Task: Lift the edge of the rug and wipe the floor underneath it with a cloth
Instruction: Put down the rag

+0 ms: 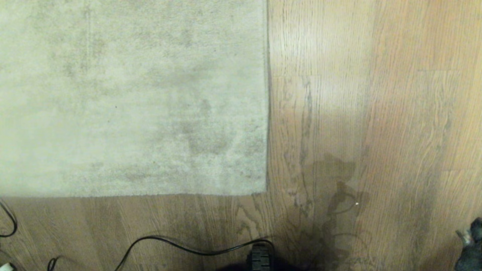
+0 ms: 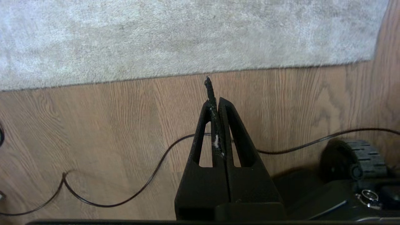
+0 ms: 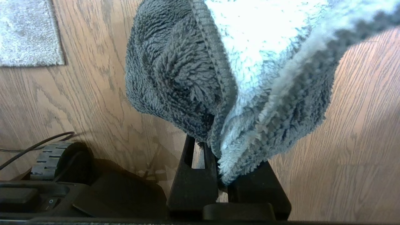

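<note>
The pale grey-beige rug point(image 1: 131, 94) lies flat, its rug edge point(image 1: 267, 113) and corner point(image 1: 266, 192) resting on the floor point(image 1: 376, 113) of light brown wood-grain planks. My left gripper point(image 2: 215, 101) hangs shut above bare floor point(image 2: 109, 125), a short way in front of the rug's near border point(image 2: 187, 74); it holds a thin dark strip that pokes past its tips. My right gripper point(image 3: 218, 150) is shut on the cloth point(image 3: 225, 78), a fluffy dark grey rag with a paler side that droops over the fingers. The cloth's corner point(image 1: 470, 244) shows at the head view's lower right edge.
A thin black cable point(image 1: 196, 248) snakes over the floor in front of the rug's near border. The base's black wheel point(image 1: 260, 258) sits at the bottom middle. A darker patch point(image 1: 339, 195) marks the planks to the right of the corner.
</note>
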Tool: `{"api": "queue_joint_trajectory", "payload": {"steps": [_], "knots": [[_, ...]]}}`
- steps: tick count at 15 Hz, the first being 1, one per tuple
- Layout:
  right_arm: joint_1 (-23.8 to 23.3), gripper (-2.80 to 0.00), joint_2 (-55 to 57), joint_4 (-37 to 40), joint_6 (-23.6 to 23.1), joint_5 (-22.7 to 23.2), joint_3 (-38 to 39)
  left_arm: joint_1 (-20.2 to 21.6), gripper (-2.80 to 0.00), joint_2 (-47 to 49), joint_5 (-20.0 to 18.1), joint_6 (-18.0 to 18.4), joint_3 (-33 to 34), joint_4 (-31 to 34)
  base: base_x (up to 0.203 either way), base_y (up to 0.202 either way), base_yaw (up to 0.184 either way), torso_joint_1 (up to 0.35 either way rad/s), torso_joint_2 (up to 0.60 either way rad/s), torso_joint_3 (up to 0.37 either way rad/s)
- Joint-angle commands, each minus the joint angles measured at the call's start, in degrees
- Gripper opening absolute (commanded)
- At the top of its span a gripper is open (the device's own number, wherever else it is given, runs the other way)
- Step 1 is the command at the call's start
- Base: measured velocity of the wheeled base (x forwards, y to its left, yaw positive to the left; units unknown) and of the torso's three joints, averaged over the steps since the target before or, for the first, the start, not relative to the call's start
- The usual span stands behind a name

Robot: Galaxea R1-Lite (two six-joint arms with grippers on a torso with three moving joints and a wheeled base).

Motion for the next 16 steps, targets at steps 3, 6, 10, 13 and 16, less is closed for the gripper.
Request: {"api": "queue_joint_trajectory", "payload": {"steps": [3,6,10,13,16], "knots": [[0.0,-2.8,0.1,0.0,0.0,0.0,0.0,0.0,-2.8,-0.4,0.0,0.1,0.0,0.0,0.0,0.0,0.0,0.0,0.0,0.0],[0.0,-2.8,0.1,0.0,0.0,0.0,0.0,0.0,-2.8,-0.4,0.0,0.1,0.0,0.0,0.0,0.0,0.0,0.0,0.0,0.0],[0.0,-2.8,0.1,0.0,0.0,0.0,0.0,0.0,-2.8,-0.4,0.5,-0.3,0.0,0.0,0.0,0.0,0.0,0.0,0.0,0.0],[0.0,-2.8,0.1,0.0,0.0,0.0,0.0,0.0,-2.8,-0.4,0.5,-0.4,0.0,0.0,0.0,0.0,0.0,0.0,0.0,0.0],[0.0,-2.8,0.1,0.0,0.0,0.0,0.0,0.0,-2.8,-0.4,0.5,-0.4,0.0,0.0,0.0,0.0,0.0,0.0,0.0,0.0]]}}
